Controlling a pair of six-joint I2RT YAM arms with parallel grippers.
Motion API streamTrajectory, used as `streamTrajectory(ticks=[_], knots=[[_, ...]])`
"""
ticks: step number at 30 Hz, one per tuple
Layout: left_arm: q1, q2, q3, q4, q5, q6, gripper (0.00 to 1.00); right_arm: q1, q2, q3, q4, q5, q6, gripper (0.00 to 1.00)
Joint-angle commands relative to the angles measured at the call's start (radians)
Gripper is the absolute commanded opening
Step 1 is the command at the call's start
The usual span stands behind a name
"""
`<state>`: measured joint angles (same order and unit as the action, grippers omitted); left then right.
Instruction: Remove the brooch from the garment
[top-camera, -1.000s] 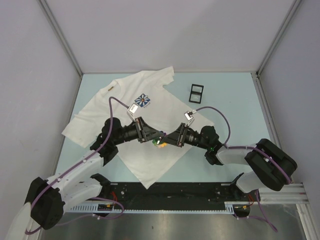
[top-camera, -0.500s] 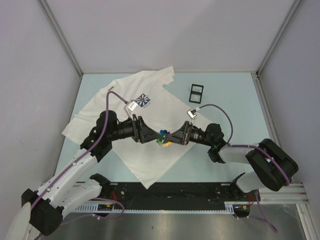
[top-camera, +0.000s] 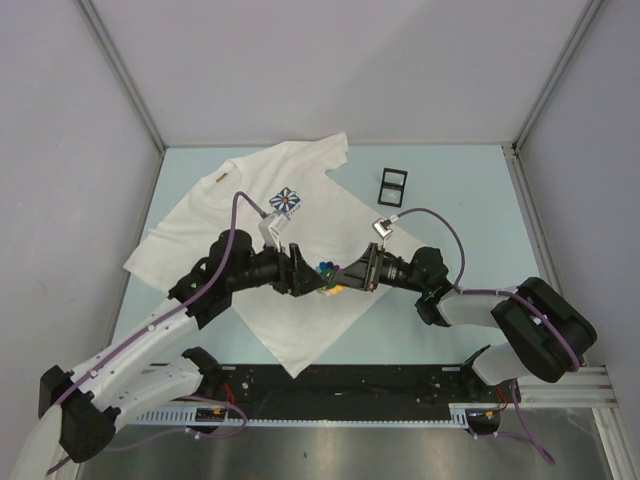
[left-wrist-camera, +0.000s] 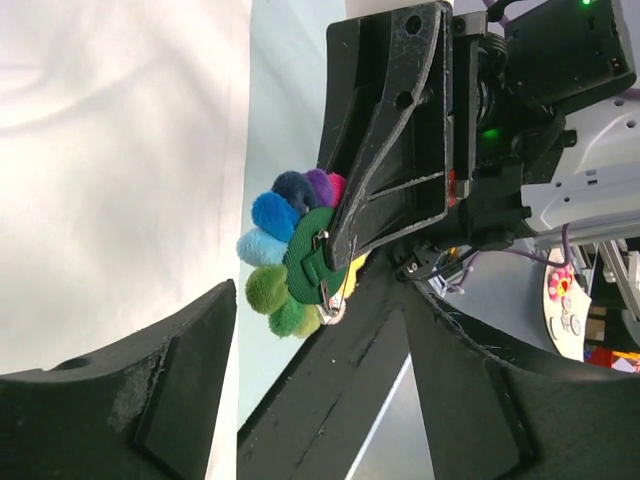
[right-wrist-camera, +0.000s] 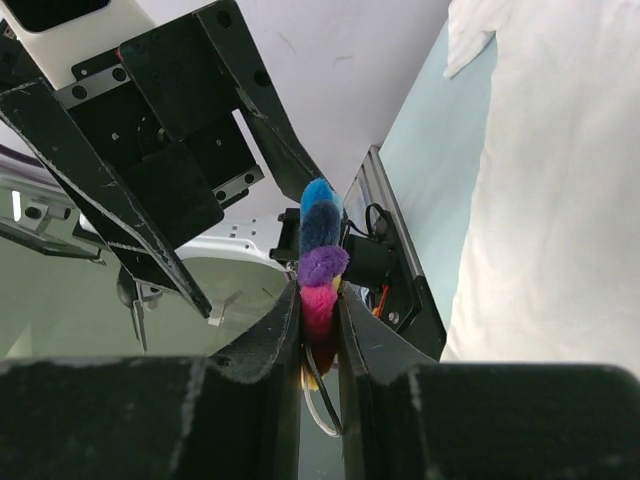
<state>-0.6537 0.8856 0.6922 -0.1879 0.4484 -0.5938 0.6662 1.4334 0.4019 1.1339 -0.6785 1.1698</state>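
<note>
You're looking at a brooch with blue, navy, purple, pink and green puffs on a dark green centre. Garment white, blue-and-white flower emblem. Counter pale blue.

Seen from overhead, the brooch is a tiny multicoloured speck at the tip of the right gripper, and its pin is too small to see. The arms on either side of the brooch hide the middle of the white T-shirt. Beyond the brooch, a small black framed object is too small to identify. In the left wrist view, one right finger covers the brooch's right half. Below the brooch, the fingers of the left gripper run off the bottom edge.
</note>
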Motion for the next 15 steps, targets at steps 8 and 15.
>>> streamTrajectory(ticks=[8, 15], knots=[[-0.053, 0.045, 0.0, 0.11, -0.042, -0.027, 0.6, 0.016, -0.025, 0.017, 0.018, 0.023, -0.022, 0.0], [-0.08, 0.05, 0.001, 0.097, -0.071, -0.021, 0.55, 0.016, -0.045, 0.017, -0.022, 0.042, -0.035, 0.0]])
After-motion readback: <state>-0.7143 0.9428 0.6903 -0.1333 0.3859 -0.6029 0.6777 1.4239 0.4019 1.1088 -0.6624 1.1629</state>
